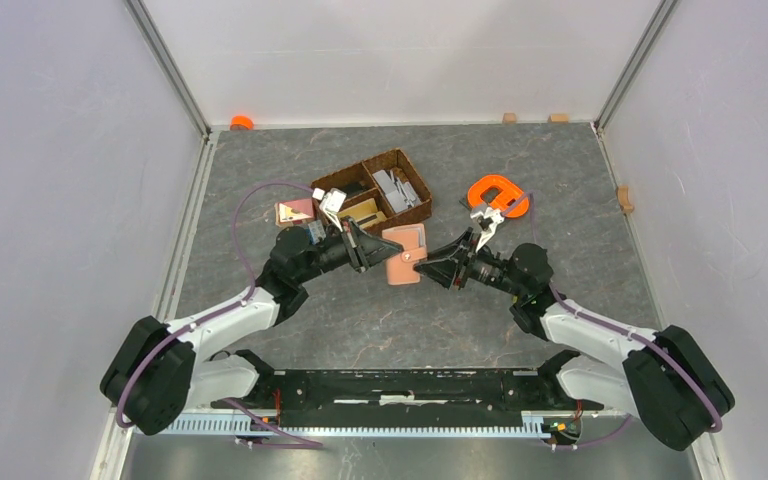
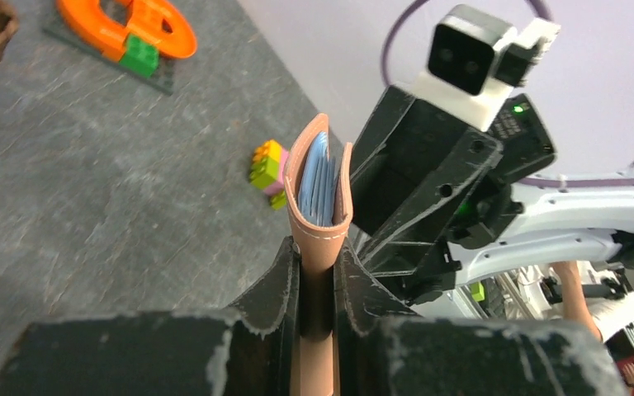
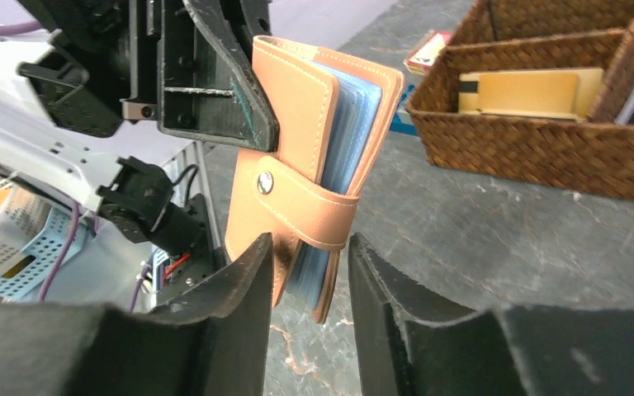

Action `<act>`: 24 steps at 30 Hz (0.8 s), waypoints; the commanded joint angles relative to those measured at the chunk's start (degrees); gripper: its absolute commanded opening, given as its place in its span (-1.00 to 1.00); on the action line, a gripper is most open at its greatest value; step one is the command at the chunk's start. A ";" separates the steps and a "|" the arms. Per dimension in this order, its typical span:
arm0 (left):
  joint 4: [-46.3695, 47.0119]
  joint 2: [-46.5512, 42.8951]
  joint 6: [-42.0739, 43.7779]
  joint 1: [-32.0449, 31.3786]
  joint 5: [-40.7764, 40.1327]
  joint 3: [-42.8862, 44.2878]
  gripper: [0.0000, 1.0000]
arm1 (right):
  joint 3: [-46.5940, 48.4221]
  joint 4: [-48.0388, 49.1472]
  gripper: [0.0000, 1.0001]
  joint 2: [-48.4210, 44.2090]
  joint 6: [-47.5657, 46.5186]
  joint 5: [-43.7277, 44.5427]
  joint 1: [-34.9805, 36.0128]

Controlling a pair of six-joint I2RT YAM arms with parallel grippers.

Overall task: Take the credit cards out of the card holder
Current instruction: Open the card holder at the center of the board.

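Note:
The tan card holder [image 1: 405, 256] hangs in the air between the two arms, above the grey table. My left gripper [image 1: 378, 250] is shut on one end of it; in the left wrist view both fingers press the leather [image 2: 319, 227]. Blue credit cards [image 2: 318, 186] show edge-on inside the fold, and from the right wrist [image 3: 352, 124] they sit between the tan covers [image 3: 297, 115], with the snap strap [image 3: 305, 202] fastened across them. My right gripper [image 3: 309, 247] is open, its fingers standing either side of the holder's lower corner, with a gap on the right side.
A dark wicker basket [image 1: 385, 190] with compartments sits just behind the holder, a yellow card-like piece [image 3: 528, 91] inside it. An orange toy [image 1: 495, 192] lies behind the right arm, small coloured bricks [image 2: 268, 169] beside it. A pink-and-white square piece [image 1: 295, 211] lies left of the basket.

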 commanded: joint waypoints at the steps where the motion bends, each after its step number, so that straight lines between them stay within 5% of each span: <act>1: -6.07 -1.07 3.25 -0.37 -4.42 2.74 -0.96 | 2.46 -7.01 0.04 -2.32 -6.83 7.19 0.09; 12: -15.12 -2.88 5.42 -0.30 -10.73 3.98 -0.93 | 1.80 -15.33 0.91 -8.37 -12.85 18.06 0.09; 17: -15.41 -3.46 5.98 -0.30 -11.17 3.75 -0.84 | 2.44 -17.30 0.96 -9.34 -14.29 19.40 0.18; 20: -15.84 -3.31 6.11 -0.28 -11.36 3.83 -0.95 | 3.19 -17.56 0.96 -8.86 -15.47 18.78 1.62; 24: -16.04 -2.86 6.24 -0.36 -10.87 4.20 -0.96 | 6.39 -23.32 0.96 -8.18 -21.02 28.17 8.17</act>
